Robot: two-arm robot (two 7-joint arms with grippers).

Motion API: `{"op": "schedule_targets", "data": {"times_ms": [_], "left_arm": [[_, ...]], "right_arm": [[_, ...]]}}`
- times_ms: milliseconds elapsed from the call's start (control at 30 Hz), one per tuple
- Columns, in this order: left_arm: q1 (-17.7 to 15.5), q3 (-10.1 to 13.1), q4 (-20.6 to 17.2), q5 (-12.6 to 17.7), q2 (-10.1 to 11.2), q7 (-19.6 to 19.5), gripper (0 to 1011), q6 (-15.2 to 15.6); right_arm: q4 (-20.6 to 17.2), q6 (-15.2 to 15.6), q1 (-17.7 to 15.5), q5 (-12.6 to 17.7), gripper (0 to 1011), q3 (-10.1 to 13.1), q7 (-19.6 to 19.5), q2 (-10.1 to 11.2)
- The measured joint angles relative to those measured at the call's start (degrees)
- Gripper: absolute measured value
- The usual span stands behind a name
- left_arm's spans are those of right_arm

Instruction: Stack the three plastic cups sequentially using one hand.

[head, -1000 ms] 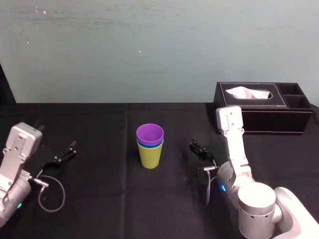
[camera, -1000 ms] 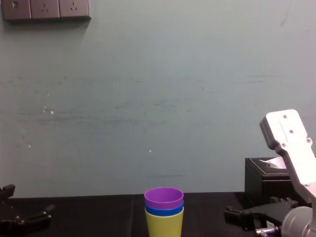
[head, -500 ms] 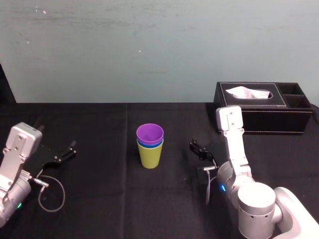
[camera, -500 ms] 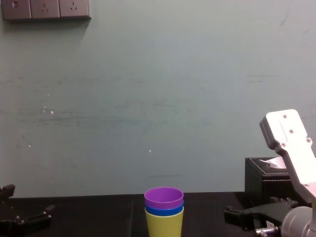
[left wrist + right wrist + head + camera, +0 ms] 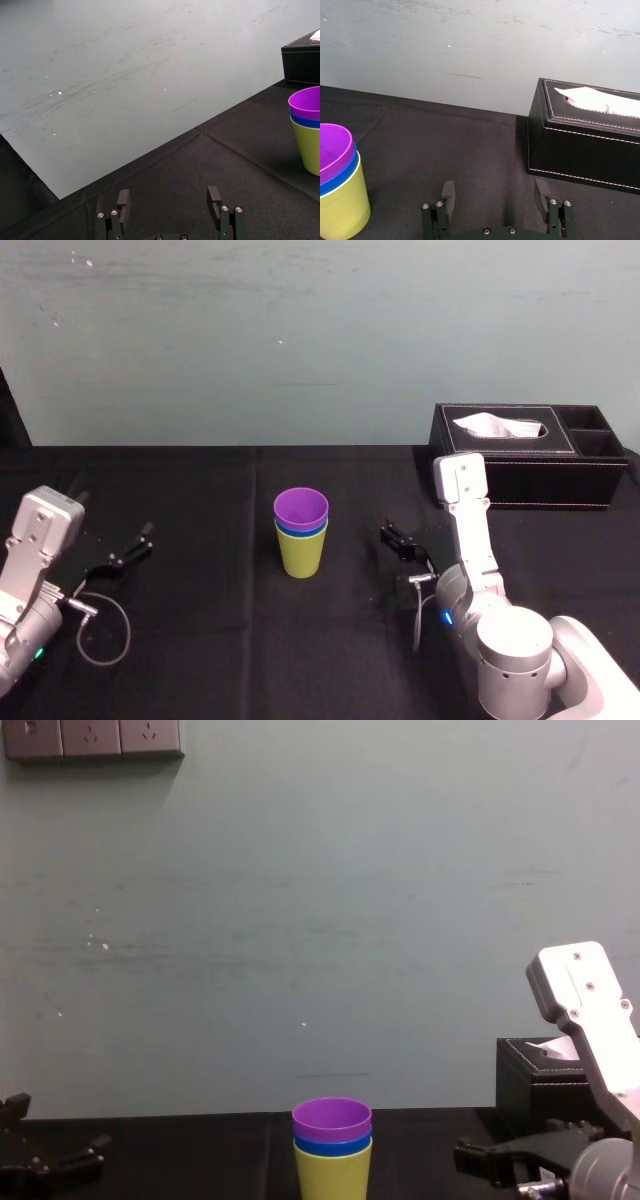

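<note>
- While the head view is looking down on the black bench (image 5: 200, 500), the three cups are standing nested near its middle. The yellow-green cup (image 5: 301, 558) is sitting upright at the bottom. The blue cup (image 5: 301, 530) is sitting inside it (just a rim band showing), and the purple cup (image 5: 301, 508) is sitting innermost on top.
- In the same view, the left claw (image 5: 140, 543) is lying low at the bench's left side, well apart from the stack. The right claw (image 5: 392, 535) is hanging low to the right of the stack, near it but not touching. A black tissue box (image 5: 520, 478) is sitting at the far right, by the wall.
- In the left wrist view, the left claw's two fingers (image 5: 123, 198) are standing wide apart, gripping nothing, with bare bench between them. The cup stack is standing farther off, upright.
- In the right wrist view, the right claw's fingers (image 5: 448, 192) are likewise spread open and holding nothing. The stack is standing off to one side of them and the tissue box to the other (both apart from the claw).
- In the chest view, the stack is showing side-on at the bottom centre, purple rim over blue rim over yellow-green body. The left claw is sitting low at the left edge and the right claw low on the right, each apart from the cups.
</note>
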Motion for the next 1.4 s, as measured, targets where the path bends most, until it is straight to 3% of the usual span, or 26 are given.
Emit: {"op": "schedule_targets", "data": {"times_ms": [1400], "left_arm": [[0.0,0.0,0.0,0.0,0.0,0.0,1000,0.0]], "right_arm": [[0.0,0.0,0.0,0.0,1003,0.0,0.0,0.0]]}}
